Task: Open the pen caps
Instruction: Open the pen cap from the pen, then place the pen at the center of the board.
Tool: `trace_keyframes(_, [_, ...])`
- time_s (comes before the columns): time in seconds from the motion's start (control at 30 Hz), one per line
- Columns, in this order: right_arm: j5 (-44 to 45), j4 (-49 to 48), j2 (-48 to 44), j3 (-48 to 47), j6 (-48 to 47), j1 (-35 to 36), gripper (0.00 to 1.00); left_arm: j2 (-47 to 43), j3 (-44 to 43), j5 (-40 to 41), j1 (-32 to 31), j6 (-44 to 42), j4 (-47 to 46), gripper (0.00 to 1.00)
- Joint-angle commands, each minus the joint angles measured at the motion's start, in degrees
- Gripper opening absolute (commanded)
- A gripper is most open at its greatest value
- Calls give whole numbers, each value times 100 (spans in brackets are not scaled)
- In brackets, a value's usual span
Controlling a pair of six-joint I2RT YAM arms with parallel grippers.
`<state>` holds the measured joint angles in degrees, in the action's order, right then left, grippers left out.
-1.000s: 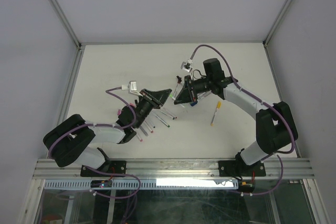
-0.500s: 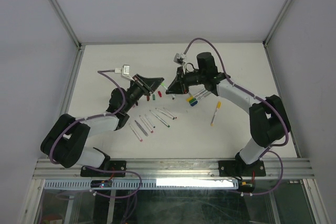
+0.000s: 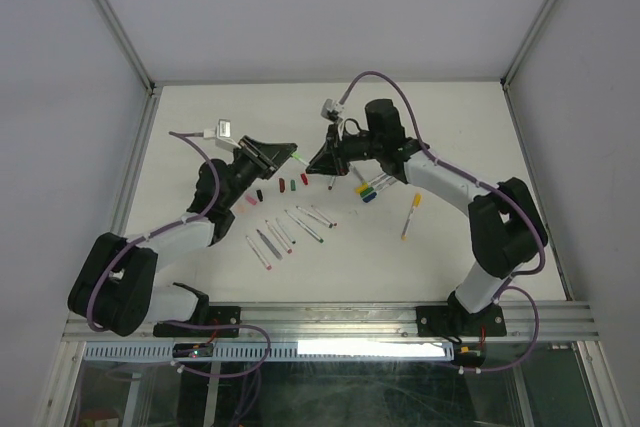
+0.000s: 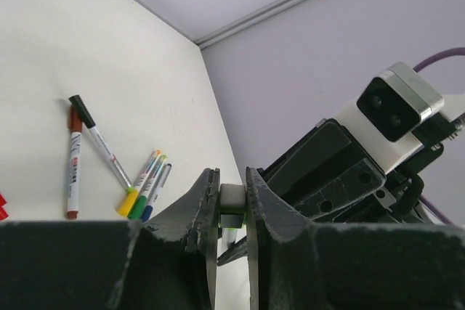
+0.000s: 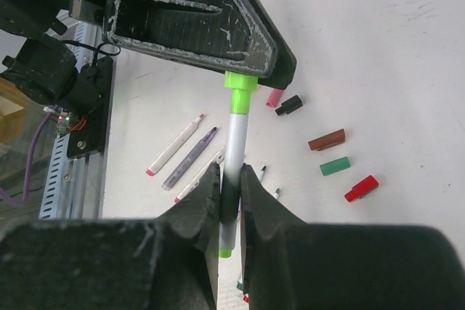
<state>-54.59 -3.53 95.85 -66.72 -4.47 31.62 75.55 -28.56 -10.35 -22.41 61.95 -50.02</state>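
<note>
White-barrelled uncapped pens in a row nearest the arm bases, one yellow-tipped pen lying off to the right. Beyond them, loose pen caps scattered on the table, capped pens bunched alongside. Farthest, raised above the surface: right gripper clamped on a white pen barrel, left gripper nipped tight on its lime-green cap, cap partly pulled off the barrel.

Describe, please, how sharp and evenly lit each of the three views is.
Top external: even, soft light, faint shadows on the table, all sharp. Left wrist: the left hand is a dark, soft foreground; the loose pens behind are crisp. Right wrist: the right hand blurs near the lens, while the green-capped pen it holds is sharp.
</note>
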Motion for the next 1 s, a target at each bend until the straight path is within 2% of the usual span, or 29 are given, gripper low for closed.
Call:
trace_keyframes(0.0, [-674, 1877, 206, 428, -73, -17, 0, -638, -726, 2977, 1009, -287, -768, 0])
trace_keyframes(0.37, [-560, 1965, 347, 352, -100, 62, 0, -704, -964, 3415, 1034, -1536, -350, 0])
trace_keyframes(0.47, [-15, 1968, 225, 344, -180, 20, 0, -725, -1053, 2953, 1055, -1453, -58, 0])
trace_keyframes(0.6, [1009, 1593, -15, 562, 2, -77, 0, -588, -1173, 1943, 1050, -1055, 567, 0])
trace_keyframes(0.8, [2087, 1554, 137, 547, 33, -84, 0, 68, -1243, 413, 983, -398, 1165, 0])
trace_keyframes(0.87, [2310, 1711, 287, 441, -43, -85, 2, 304, -1279, 254, 848, -419, 1378, 0])
trace_keyframes(0.97, [2460, 1882, 487, 315, -118, -83, 5, 499, -1374, 569, 476, -600, 1875, 0])
